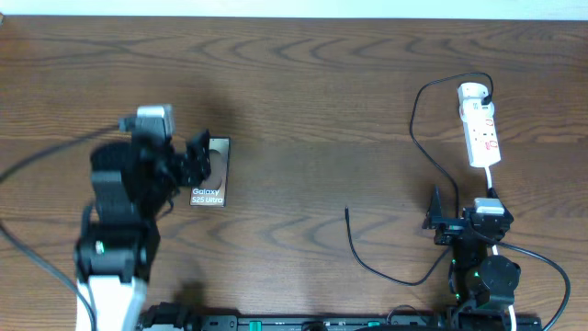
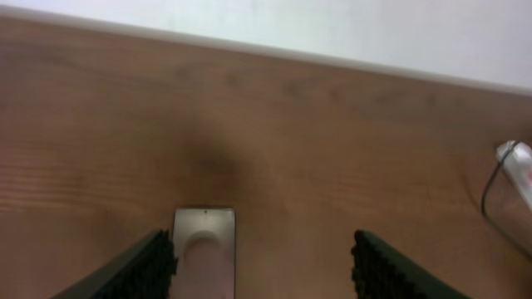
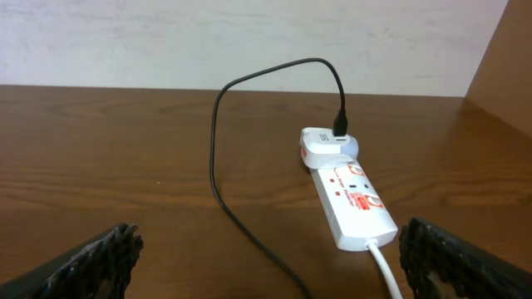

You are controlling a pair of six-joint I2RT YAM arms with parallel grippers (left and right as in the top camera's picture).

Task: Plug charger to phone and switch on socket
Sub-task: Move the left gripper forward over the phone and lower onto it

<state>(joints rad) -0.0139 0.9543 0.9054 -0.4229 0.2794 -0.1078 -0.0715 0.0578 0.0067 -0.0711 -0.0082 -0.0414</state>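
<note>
Overhead, found a flat bronze-brown phone (image 1: pixel 213 184) with white Galaxy lettering left of centre on the dark wooden table (image 1: pixel 303 83). Spotted the black left gripper (image 1: pixel 197 158) over its upper left corner, fingers hard to tell apart from above. Traced the charger (image 1: pixel 412 119), a thin black cable, from a small white adapter (image 1: pixel 471 92) at the top end of the socket (image 1: pixel 480 129), a narrow white power strip with red marks at upper right. Followed it down in a loop to a loose tip on bare wood near lower centre, well apart from the phone. Placed the right gripper (image 1: pixel 464 207) just below the socket, over the thick white cord (image 1: pixel 490 179).

Then, through the left wrist, saw the phone (image 2: pixel 204 249) at the bottom edge, just beside the inner face of the left-hand ribbed finger (image 2: pixel 141 266) and well clear of the other. Judged the jaws parted, clamped on nothing. Caught a blurred sliver of socket (image 2: pixel 517 166) at the right edge.

Lastly, through the right wrist, faced the socket (image 3: pixel 353 199) right of centre, with the charger (image 3: pixel 218 149) arching up from the adapter (image 3: pixel 326 148) and sweeping down to the bottom edge. Read the jaws as spread wide, one dark finger (image 3: pixel 91 262) in each bottom corner, holding nothing.
</note>
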